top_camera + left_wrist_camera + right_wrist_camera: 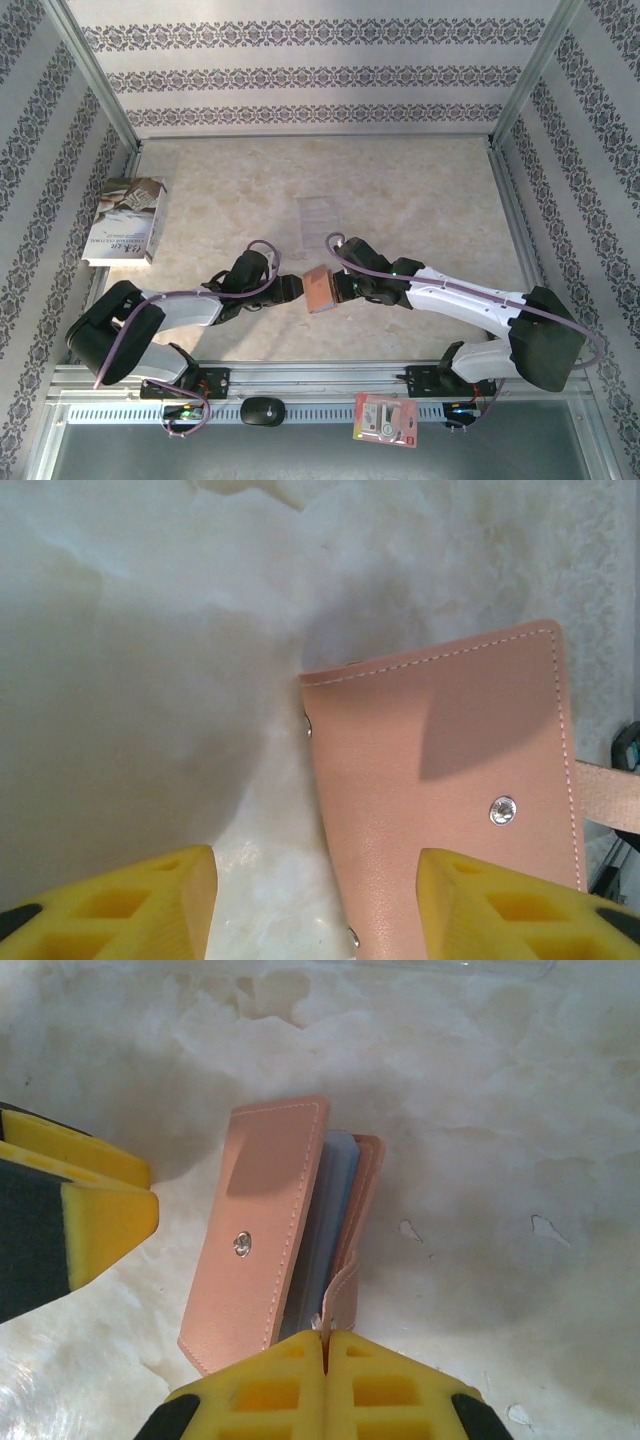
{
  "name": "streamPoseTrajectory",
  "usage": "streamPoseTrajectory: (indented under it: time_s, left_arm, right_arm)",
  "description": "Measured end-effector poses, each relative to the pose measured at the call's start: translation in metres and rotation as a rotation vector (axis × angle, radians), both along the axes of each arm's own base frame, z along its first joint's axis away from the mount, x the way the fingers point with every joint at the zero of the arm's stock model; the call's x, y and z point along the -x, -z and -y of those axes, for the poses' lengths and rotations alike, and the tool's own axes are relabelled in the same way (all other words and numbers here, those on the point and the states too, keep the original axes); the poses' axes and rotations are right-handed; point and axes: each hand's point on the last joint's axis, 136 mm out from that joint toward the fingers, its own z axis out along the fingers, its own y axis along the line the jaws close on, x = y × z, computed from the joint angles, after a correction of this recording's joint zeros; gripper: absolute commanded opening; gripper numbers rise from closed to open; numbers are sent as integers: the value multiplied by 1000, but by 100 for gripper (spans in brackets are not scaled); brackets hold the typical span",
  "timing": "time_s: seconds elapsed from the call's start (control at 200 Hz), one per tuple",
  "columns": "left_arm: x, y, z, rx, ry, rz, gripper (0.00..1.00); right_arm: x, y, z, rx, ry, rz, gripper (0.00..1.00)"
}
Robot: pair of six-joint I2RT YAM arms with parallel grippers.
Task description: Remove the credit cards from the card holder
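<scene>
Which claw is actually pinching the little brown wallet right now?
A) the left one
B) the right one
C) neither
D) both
B: the right claw is closed tight on the strap of the card holder, while the left claw has its fingers spread apart.

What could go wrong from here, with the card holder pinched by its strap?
1. The right fingers are shut on just the thin strap of the card holder; it may slip or swing.
2. The left fingers stand open astride the edge of the cover; closing there could grab the cover rather than a card, since the grey-blue pockets gape only slightly.
</scene>
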Motion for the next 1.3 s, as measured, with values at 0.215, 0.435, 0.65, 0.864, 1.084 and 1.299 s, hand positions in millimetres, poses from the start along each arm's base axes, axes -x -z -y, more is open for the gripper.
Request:
streamPoseTrajectory:
  time_s: [0.215,0.435,0.65,0.864,1.084,1.299]
  left_arm:
    - [-1,-27,-2,18,6,75,66]
    - [2,-41,-1,41,28,112,70]
    - [6,-41,1,54,46,105,70]
    - [9,-29,0,39,54,71,67]
    - [9,-29,0,37,56,73,70]
    - [9,-29,0,38,56,73,67]
  right_arm:
    - [1,-2,-4,-13,1,-1,0]
    - [7,-20,-24,-59,-51,18,0]
    - [7,-40,-39,-111,-82,43,0]
    - [9,-43,-40,-124,-89,42,0]
    - [11,-55,-40,-157,-97,59,0]
    - [11,-57,-40,-160,-99,63,0]
